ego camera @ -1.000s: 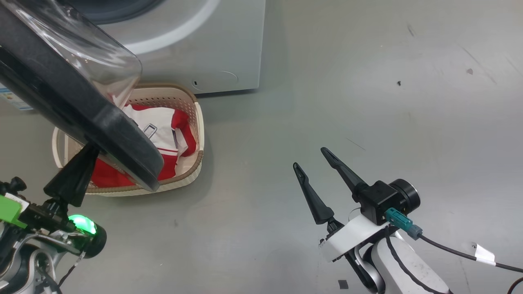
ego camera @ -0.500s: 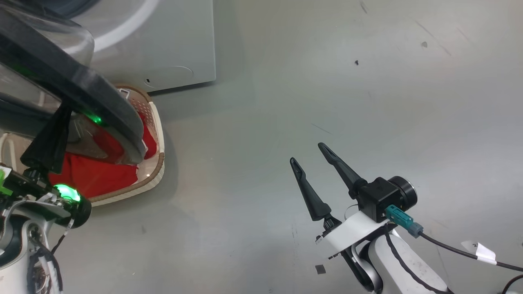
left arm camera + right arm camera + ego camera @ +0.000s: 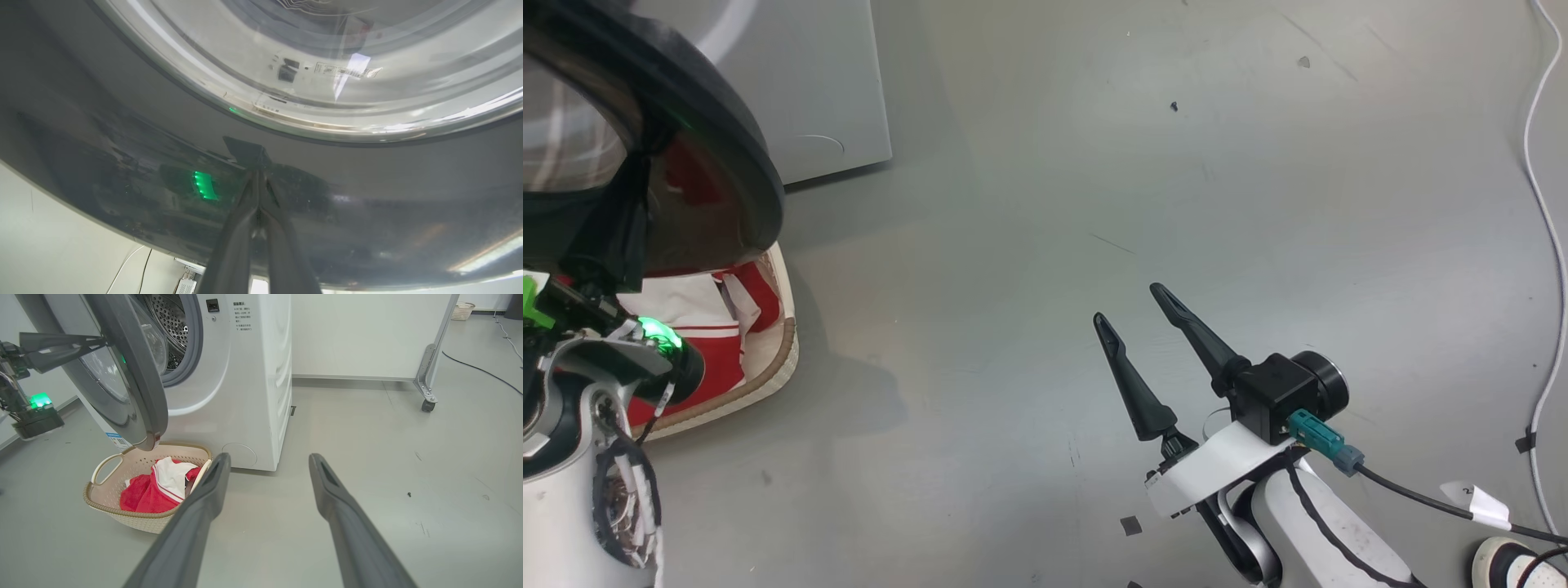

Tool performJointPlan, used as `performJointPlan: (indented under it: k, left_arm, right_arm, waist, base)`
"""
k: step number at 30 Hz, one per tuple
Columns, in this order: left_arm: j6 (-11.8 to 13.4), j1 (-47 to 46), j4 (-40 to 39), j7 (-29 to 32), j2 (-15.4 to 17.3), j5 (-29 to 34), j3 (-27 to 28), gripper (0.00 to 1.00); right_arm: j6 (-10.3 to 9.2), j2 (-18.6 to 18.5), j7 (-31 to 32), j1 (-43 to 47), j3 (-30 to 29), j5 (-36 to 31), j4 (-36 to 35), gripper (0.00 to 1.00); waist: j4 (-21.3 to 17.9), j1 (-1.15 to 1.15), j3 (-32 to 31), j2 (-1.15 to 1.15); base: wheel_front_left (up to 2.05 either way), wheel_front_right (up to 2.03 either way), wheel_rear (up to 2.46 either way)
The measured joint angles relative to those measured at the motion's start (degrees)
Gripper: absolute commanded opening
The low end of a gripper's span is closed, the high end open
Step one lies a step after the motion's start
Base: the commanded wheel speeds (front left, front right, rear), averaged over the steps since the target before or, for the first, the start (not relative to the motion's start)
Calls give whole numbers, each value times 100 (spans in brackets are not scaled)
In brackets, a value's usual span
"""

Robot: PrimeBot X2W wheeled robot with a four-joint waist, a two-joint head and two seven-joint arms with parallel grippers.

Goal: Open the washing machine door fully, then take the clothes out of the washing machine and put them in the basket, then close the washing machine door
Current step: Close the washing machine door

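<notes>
Left fingers (image 3: 237,241): pressed together, tips touching door (image 3: 102,134).
Right fingers (image 3: 196,514): wide, empty, well apart from door.

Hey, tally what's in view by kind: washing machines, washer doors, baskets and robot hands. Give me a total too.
Washing machine: 1
Washing machine door: 1
Baskets: 2, the near basket and the far basket
Hands: 2, the left hand and the right hand
Total: 6
</notes>
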Motion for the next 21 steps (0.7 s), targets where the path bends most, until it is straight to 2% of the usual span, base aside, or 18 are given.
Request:
performJointPlan:
  k: [5,13,18,21]
  left_arm:
    - [7,-345,268,-198,-48,196,-234,0]
    - [-10,-559,715,-430,-91,326,-307,0]
    - [-209,-558,921,-426,-123,326,-399,0]
    - [-355,-520,982,-343,-120,495,-657,0]
  right_arm:
    - [-89,2,0,-1,5,42,-12,100]
    - [-96,4,0,-1,4,55,14,100]
    - [-100,4,0,0,-76,33,58,100]
    - [-101,3,0,3,-196,-43,80,100]
  waist:
    - [-100,0,11,0]
    - [-98,0,-118,0]
    - [-1,0,-227,0]
    - [95,0,-299,0]
  base:
    - [0,0,0]
    - [0,0,0]
    - [0,0,0]
    - [0,0,0]
